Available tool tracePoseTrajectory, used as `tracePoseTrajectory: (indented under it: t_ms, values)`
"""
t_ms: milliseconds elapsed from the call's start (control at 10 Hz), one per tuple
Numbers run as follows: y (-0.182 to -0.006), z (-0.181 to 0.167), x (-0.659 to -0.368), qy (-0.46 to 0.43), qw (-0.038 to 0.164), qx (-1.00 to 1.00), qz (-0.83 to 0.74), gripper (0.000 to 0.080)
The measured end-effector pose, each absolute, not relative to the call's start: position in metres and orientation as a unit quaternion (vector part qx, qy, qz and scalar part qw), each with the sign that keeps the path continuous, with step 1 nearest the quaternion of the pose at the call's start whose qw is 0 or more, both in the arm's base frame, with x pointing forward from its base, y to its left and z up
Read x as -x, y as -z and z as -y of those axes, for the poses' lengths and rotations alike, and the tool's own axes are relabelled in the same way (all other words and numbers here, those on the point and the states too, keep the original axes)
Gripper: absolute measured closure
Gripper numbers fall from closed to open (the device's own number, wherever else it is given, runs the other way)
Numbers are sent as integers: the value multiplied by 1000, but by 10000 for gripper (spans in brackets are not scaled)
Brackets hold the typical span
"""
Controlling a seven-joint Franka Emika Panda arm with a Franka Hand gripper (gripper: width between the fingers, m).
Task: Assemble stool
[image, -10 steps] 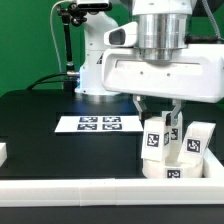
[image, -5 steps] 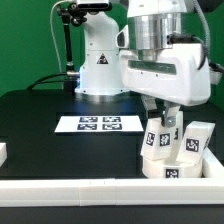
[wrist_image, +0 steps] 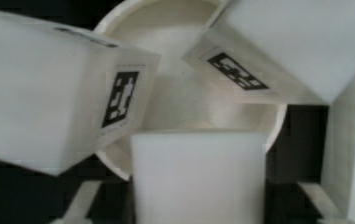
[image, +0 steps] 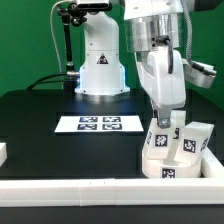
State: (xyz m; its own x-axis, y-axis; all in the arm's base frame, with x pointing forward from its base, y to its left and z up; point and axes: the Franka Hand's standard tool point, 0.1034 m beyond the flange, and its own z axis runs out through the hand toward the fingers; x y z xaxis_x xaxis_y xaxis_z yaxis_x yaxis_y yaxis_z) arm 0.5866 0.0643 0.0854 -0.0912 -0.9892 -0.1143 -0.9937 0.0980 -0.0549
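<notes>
Gripper (image: 163, 122) hangs low over the stool parts at the exterior view's right, its fingers closed on a leg (image: 160, 139) that stands upright on the seat (image: 166, 166). In the wrist view that leg (wrist_image: 195, 178) fills the middle, pressed between the fingertips, with the seat's curved wall (wrist_image: 170, 40) behind it. Two more legs (image: 193, 142) stand close by on the seat, tags facing out. Everything sits on the black desk (image: 40, 125), near its front rail (image: 70, 195). Further toward the exterior view's left lies the marker board (image: 98, 124).
</notes>
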Motion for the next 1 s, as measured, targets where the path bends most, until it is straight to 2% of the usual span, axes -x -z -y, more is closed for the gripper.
tracePoseTrajectory:
  t_ms: [400,500,600,700,800,1000]
  values:
    - [-85,-65,-587,-21,62,652,-755,461]
    - [-86,-65,-587,-21,62,654,-754,279]
    - [-90,-67,-588,-25,63,666,-743,191]
    - [-97,-71,-589,-32,56,685,-725,191]
    - [-105,-75,-593,-39,50,710,-701,158]
    - [-108,-76,-596,-35,53,719,-693,152]
